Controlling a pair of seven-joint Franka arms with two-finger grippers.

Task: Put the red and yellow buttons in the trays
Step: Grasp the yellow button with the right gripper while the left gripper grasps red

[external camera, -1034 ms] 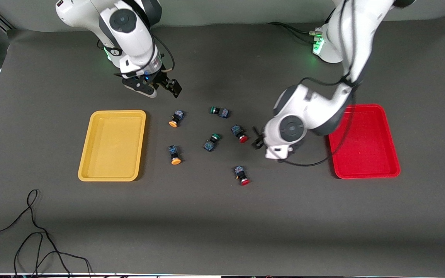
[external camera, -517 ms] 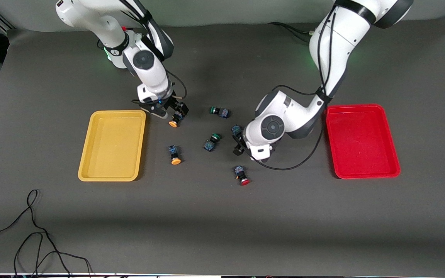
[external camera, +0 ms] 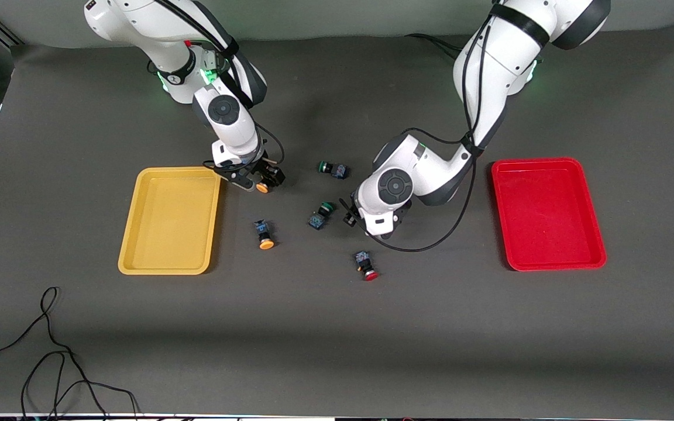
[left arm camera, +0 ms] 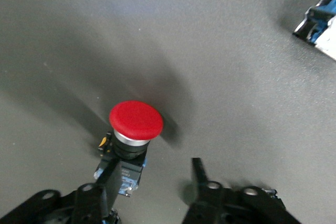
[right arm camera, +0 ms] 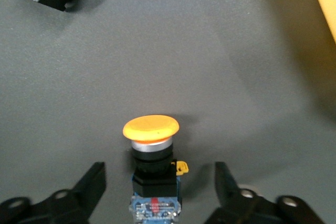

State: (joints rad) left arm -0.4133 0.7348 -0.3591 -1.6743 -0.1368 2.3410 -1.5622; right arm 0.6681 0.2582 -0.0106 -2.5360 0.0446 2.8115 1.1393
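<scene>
- A yellow-capped button (right arm camera: pixel 152 166) lies on the counter (external camera: pixel 337 327) just beside the yellow tray (external camera: pixel 170 220), at about 2 o'clock from the tray's middle in the front view. The right tool (right arm camera: pixel 157 184) is down around it, fingers apart, 1 on each side of its dark body and neither touching.
- A red-capped button (left arm camera: pixel 131 137) sits mid-counter, hidden under the left arm in the front view. The left tool (left arm camera: pixel 152 182) is over it, fingers apart; 1 finger (left arm camera: pixel 107 182) lies against the button's body, the other stands clear of it.
- The second yellow-capped button (external camera: pixel 265 235) lies at 6 o'clock from the first, nearer the front camera, near the yellow tray's long edge.
- The second red-capped button (external camera: pixel 366 265) lies at 6 o'clock from the left tool, nearer the front camera.
- 2 green-capped buttons share the middle: one (external camera: pixel 332 169) at 3 o'clock from the right tool, the other (external camera: pixel 320 215) just beside the left tool, toward the right arm's end.
- The red tray (external camera: pixel 547 213) sits toward the left arm's end, well apart from every button.
- A loose black cable (external camera: pixel 50 362) lies at the counter's corner nearest the front camera, at about 7 o'clock from the yellow tray.
</scene>
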